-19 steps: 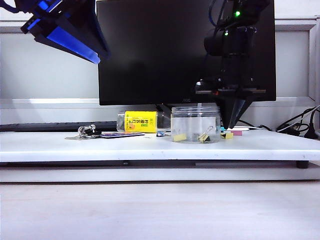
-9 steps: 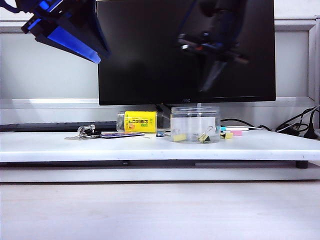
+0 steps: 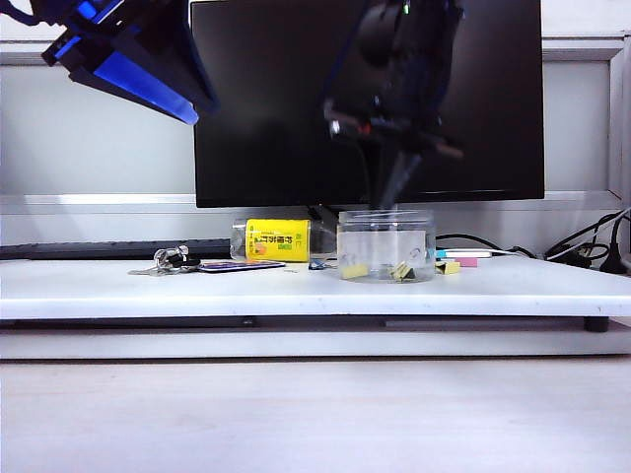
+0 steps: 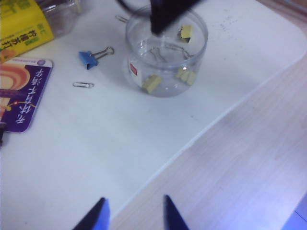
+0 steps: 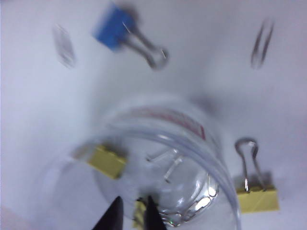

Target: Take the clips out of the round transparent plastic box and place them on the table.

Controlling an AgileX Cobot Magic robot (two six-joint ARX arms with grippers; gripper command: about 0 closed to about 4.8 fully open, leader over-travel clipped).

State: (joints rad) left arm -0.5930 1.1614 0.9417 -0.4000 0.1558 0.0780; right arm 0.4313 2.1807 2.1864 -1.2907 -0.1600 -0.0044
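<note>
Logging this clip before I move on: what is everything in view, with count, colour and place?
round transparent plastic box: one, clear, upright on the table
clips: yellow; two inside the box, one outside beside it
blue clip: one, on the table near the box
paperclips: two, silver, near the blue clip
bottle: one, clear with yellow label, lying behind
purple card: one, flat on the table
keys: silvery bunch, table's left
monitor: black, behind
left gripper: blue, open, raised at left
right gripper: dark, jaws narrowly apart over the box mouth
</note>
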